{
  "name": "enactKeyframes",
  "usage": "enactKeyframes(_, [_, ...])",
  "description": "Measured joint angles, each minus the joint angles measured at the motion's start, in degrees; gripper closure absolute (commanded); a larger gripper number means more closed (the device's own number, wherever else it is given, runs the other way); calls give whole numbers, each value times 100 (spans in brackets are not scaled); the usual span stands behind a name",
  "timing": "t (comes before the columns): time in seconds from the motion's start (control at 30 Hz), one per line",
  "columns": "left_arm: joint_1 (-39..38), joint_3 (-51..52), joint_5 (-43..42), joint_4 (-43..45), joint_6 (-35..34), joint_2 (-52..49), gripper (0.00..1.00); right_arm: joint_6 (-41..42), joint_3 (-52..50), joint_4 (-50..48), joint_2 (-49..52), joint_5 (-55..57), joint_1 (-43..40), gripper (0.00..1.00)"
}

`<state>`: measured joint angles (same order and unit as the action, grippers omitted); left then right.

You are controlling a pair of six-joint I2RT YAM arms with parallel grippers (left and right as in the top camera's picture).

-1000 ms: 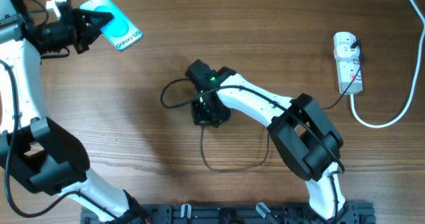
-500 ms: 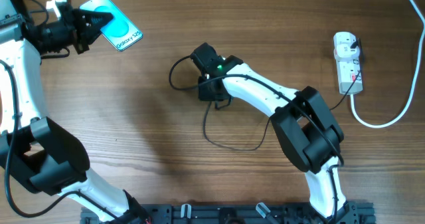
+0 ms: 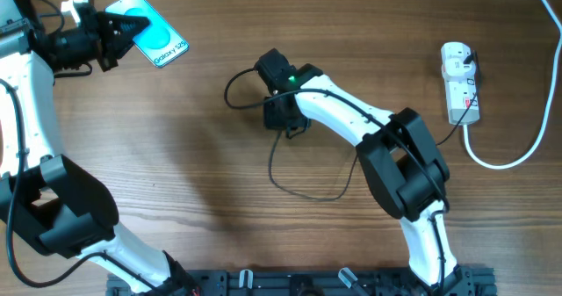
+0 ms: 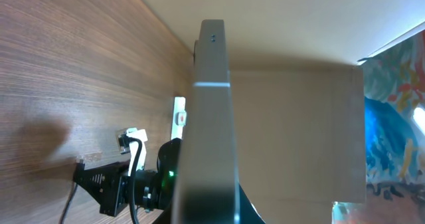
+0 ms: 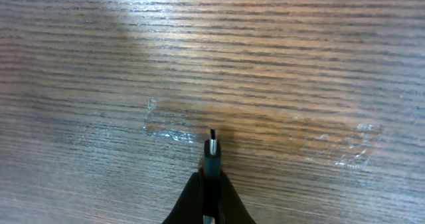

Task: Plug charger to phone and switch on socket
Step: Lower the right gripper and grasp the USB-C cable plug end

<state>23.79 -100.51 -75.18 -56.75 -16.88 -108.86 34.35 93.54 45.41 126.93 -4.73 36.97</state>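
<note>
Right fingers (image 5: pixel 190 201) pinch the charger (image 5: pixel 211 159), tip pointing ahead; left fingers (image 3: pixel 111 29) hold the phone (image 3: pixel 162 42), angled diagonally.

Left pincer (image 3: pixel 121 29) and right pincer (image 5: pixel 211 183) are both clamped tight.

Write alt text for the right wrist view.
The right hand pinches the charger just behind its connector tip, which points away from the camera above a wood-grain table. Faint glossy smudges mark the wood near the tip.
</note>
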Motion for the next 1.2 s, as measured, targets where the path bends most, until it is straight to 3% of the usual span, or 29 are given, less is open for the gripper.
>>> enactKeyframes(0.27, [0,0,81,0,0,0,96,-658,0,-24,-118,-179,-92,95])
enactKeyframes(0.33, [0,0,103,-15,-2,0,96,-654,-2,-85,-127,-87,-103,82])
enactKeyframes(0.47, [0,0,105,-85,0,0,96,-719,-2,-87,-125,7,-103,70])
enactKeyframes(0.8, [0,0,105,-85,0,0,96,-546,-4,-24,-17,114,-81,68])
enactKeyframes(0.93, [0,0,122,-87,-2,0,96,-389,0,-111,4,109,-42,70])
enactKeyframes(0.97, [0,0,122,-87,0,0,96,-369,4,-168,15,83,-39,75])
enactKeyframes(1.0, [0,0,125,-87,0,0,96,-343,22,-238,37,42,-37,92])
enactKeyframes(1.03, [0,0,125,-87,-2,0,96,-291,33,-273,50,13,-37,95])
enactKeyframes(1.2, [0,0,138,-87,0,0,96,-208,70,-262,81,-66,-55,96])
